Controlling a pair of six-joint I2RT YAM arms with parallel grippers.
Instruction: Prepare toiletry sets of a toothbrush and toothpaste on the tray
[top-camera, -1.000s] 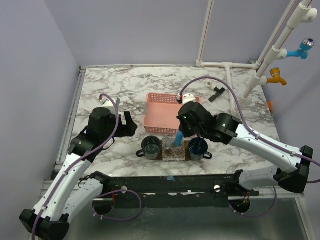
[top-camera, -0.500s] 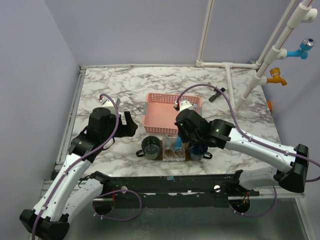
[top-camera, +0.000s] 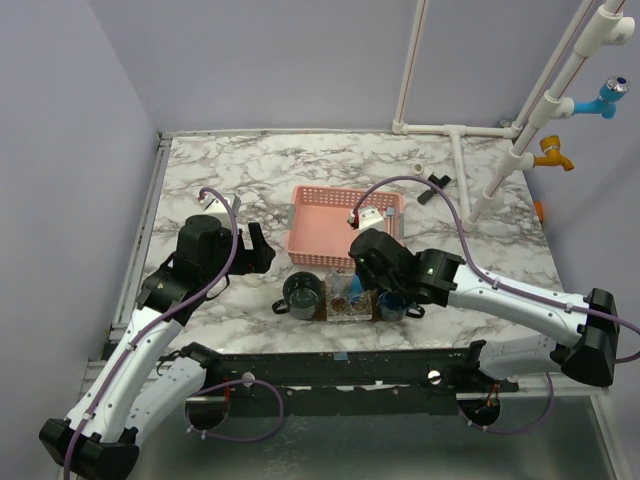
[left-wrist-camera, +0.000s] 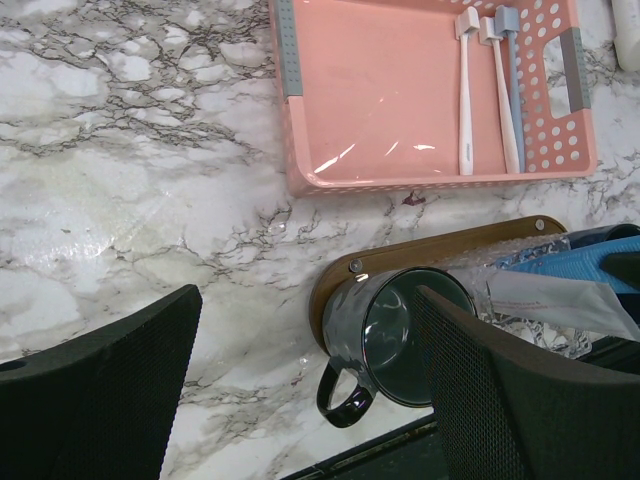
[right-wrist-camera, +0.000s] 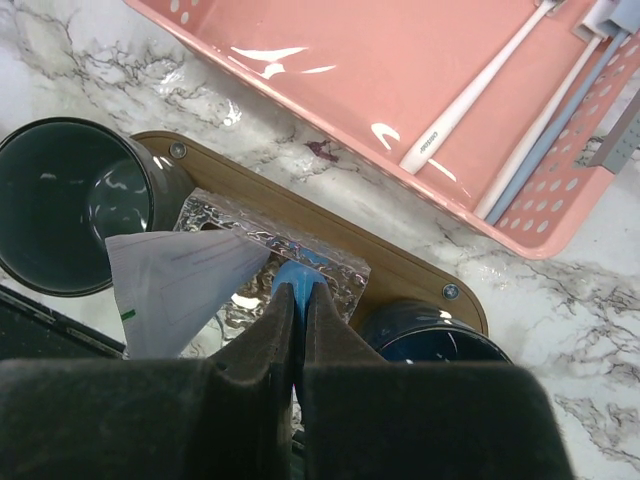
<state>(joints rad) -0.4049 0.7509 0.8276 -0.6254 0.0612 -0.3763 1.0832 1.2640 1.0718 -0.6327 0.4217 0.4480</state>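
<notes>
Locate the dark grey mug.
In the left wrist view, the dark grey mug sits at the left end of the tray, in front of the pink basket and beside the clear glass holder.

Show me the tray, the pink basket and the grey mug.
tray (left-wrist-camera: 450, 243): left wrist view, bare far edge.
pink basket (left-wrist-camera: 385, 90): left wrist view, bare floor.
grey mug (left-wrist-camera: 340, 308): left wrist view, outer wall.

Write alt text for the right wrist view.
Right gripper pinches a blue item at a clear glass on the brown tray, beside a white tube end. A dark mug and blue mug flank it; toothbrushes lie in the pink basket beyond.
</notes>
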